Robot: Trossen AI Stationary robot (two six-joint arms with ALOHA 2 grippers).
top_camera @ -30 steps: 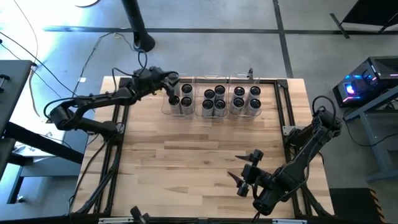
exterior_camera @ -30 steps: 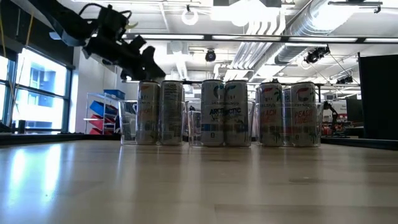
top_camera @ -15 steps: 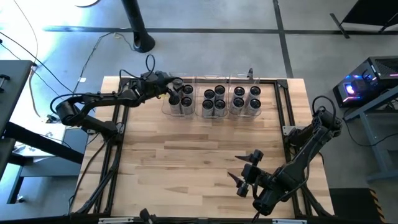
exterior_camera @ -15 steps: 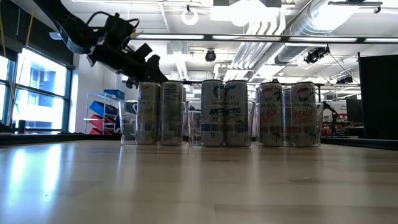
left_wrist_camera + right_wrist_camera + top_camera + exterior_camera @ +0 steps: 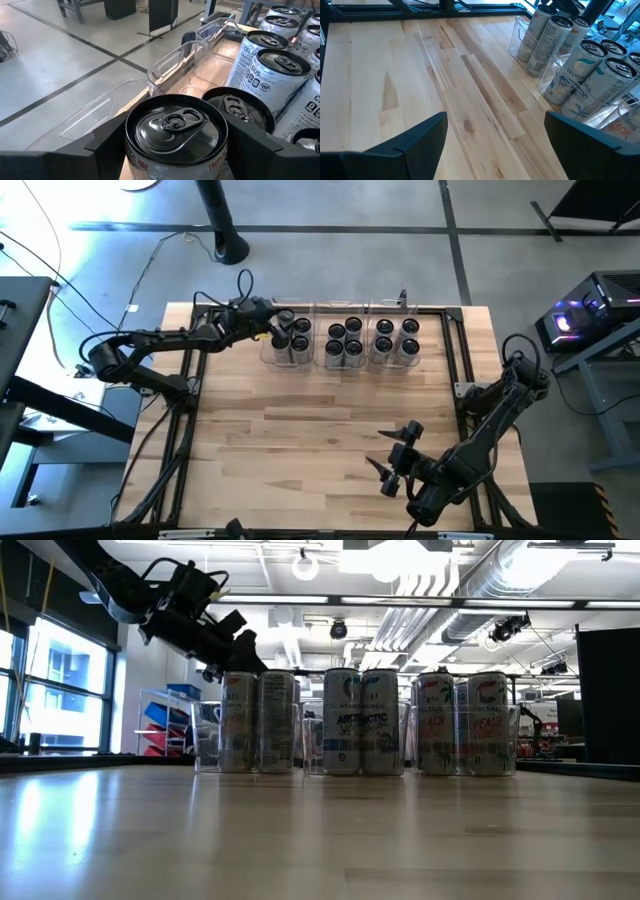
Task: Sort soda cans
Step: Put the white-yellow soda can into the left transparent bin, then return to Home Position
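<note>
Glossy round-topped soda cans [image 5: 352, 340], clear bins [image 5: 395, 306]

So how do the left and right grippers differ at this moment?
The left gripper is at the far-left bin, its fingers either side of a can standing there; the right gripper sits near the table's front edge, over bare wood. The left is raised to can-top height; the right is wide open with nothing between its fingers. Both are dark two-finger grippers.

Grey concrete floor [image 5: 400, 240] (windows [image 5: 60, 680] at side).
</note>
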